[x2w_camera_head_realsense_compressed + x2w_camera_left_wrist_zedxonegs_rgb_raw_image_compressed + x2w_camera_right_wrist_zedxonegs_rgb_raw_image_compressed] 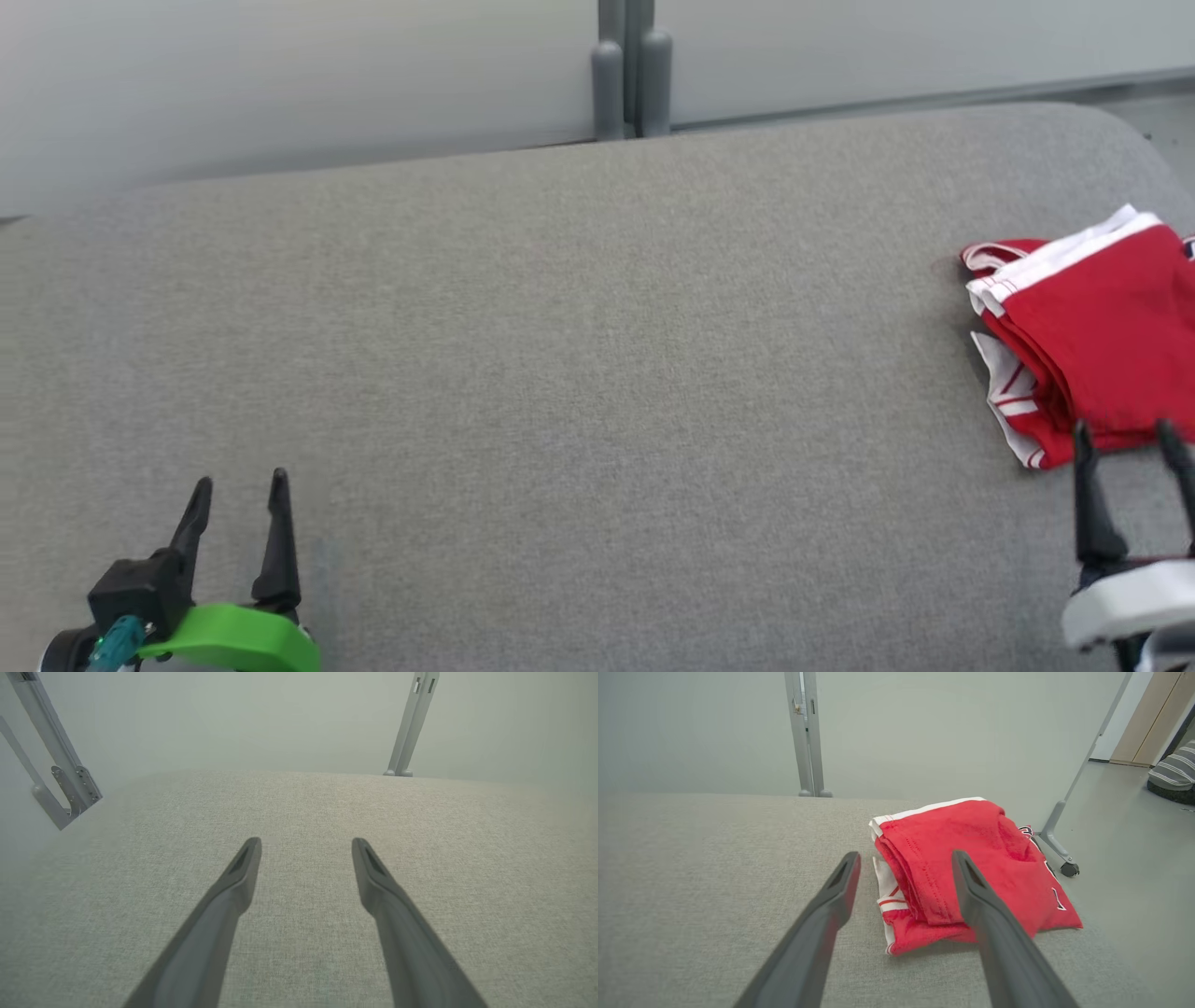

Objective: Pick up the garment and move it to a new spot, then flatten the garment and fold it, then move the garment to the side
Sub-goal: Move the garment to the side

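At the lower left of the head view we see the left gripper [241, 481]. Its two dark fingers are spread wide apart with nothing between them, and a green cover [238, 639] sits at their base. In its own wrist view we find bare grey fabric under and ahead of the fingers.

The padded grey surface [597, 373] runs across the middle. Behind it stands a pale partition [280, 84] with a grey post [630, 75] at the join.

Toward the right we come to the garment [1092, 345], red with white trim. It lies folded in layers near the right end of the surface, well apart from the left gripper. The right gripper [1125, 434] is at its near edge, fingers wide apart and gripping nothing. In the right wrist view one finger lies over bare fabric and the other crosses the red cloth. It does not touch the cloth.

Further right in that view, the partition's wheeled foot [1069, 869] stands on the floor [1134, 858].
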Controlling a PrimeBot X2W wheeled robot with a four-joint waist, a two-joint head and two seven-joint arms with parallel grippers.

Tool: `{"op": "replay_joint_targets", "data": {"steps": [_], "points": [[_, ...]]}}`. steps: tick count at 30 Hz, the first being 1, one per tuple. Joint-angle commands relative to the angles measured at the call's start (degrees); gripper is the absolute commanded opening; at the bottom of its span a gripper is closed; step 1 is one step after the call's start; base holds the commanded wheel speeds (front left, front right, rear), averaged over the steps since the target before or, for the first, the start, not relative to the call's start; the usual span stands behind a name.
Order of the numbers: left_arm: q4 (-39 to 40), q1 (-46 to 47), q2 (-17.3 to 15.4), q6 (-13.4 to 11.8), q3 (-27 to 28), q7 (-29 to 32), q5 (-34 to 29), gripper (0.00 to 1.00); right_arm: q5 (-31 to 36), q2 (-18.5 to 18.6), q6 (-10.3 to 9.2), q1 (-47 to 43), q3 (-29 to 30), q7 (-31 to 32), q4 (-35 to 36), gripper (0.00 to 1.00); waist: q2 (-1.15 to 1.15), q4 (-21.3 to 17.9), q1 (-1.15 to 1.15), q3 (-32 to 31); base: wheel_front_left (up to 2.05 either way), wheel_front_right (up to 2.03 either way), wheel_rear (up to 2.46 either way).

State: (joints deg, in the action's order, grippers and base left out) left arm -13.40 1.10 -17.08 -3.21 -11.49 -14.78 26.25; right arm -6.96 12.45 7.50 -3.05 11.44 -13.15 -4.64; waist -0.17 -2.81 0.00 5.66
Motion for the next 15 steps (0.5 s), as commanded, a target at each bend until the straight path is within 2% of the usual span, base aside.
{"op": "replay_joint_targets", "data": {"steps": [1, 6, 10, 15], "points": [[0.0, -1.3, 0.3, 0.4, 1.4, -0.4, -0.5, 1.0, 1.4, -2.3, -0.02, -1.7, 0.5, -1.0, -1.6, 1.0, 0.17, 3.1, 0.0, -3.8, 0.0, 0.0, 0.0], [1.0, -3.6, 1.7, 3.0, 4.2, -0.4, -2.8, 1.0, 8.6, -7.5, -0.03, -2.9, 3.9, -2.1, -6.4, 1.0, 0.17, 4.4, 0.0, -5.1, 0.0, 0.0, 0.0], [1.6, -4.8, 2.8, 5.6, 6.2, -0.4, -4.6, 1.0, 11.7, -9.0, -0.03, -2.2, 5.7, -2.2, -4.5, 1.0, 0.17, 5.1, 0.0, -5.4, 0.0, 0.0, 0.0], [2.1, -5.7, 4.2, 7.8, 8.3, -0.4, -6.5, 1.0, 12.0, -9.5, -0.03, -2.5, 6.0, -2.1, -2.2, 1.0, 0.17, 4.6, 0.0, -5.8, 0.0, 0.0, 0.0]]}}
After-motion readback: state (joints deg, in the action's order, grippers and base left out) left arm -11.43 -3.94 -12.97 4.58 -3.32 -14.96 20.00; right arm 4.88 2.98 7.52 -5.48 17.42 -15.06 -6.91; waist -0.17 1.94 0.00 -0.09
